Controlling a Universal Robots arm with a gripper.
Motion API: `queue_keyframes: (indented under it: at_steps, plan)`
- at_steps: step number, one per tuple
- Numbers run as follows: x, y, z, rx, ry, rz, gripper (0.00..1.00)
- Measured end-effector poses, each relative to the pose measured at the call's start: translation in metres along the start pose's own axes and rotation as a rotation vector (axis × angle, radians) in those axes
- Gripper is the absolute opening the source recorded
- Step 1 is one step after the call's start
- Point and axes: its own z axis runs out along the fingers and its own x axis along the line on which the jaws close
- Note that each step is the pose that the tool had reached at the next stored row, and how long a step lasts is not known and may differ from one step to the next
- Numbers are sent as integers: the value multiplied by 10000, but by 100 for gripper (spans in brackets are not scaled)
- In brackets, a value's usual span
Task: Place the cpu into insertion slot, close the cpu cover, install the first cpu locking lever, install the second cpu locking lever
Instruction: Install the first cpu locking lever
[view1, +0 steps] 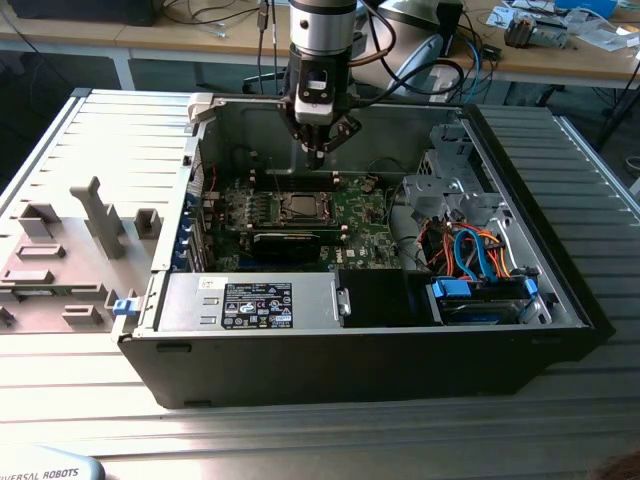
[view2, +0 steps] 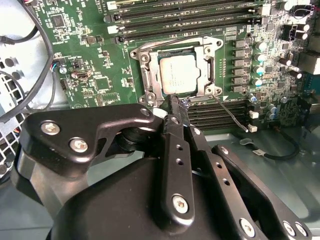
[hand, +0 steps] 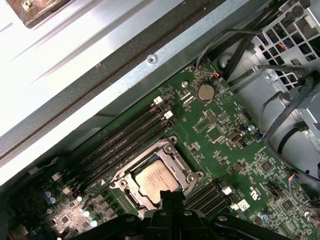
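In the exterior view, your black gripper, fingers pinched together and holding nothing, hangs at 12 o'clock of the metal-rimmed square insertion slot; in the second wrist view, the silver-grey square cpu sits inside, under the thin silvery cpu cover; in the first wrist view it is seated likewise; the levers, I judge, are not yet locked.

— What's the arm like in the exterior view?
— The arm is a silver-grey metal cylinder with a darker band near its lower end. Black cables loop off beside it.
— And the gripper?
— In the second wrist view the gripper is matte black. It has flat linkage bars with rounded ends, pinned by bright silver screws. One bar carries a row of small holes. There's a pale patch at the tips, possibly tape.
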Motion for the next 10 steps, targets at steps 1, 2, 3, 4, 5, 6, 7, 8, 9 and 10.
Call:
queue_keyframes:
  at_steps: [1,2,3,4,5,6,7,8,9,10]
  plan:
    - [0,0,0,-1,0,-18,11]
    - [0,0,0,-2,0,-36,11]
    - [0,0,0,-2,-1,-57,11]
    - [0,0,0,-5,-2,-94,11]
    - [0,0,0,-5,-2,-117,11]
    - [0,0,0,-6,-2,-133,11]
    - [0,0,0,-7,-3,-158,11]
    - [0,0,0,-7,-3,-174,11]
    - [0,0,0,-9,-3,-199,11]
    - [0,0,0,-9,-3,-214,11]
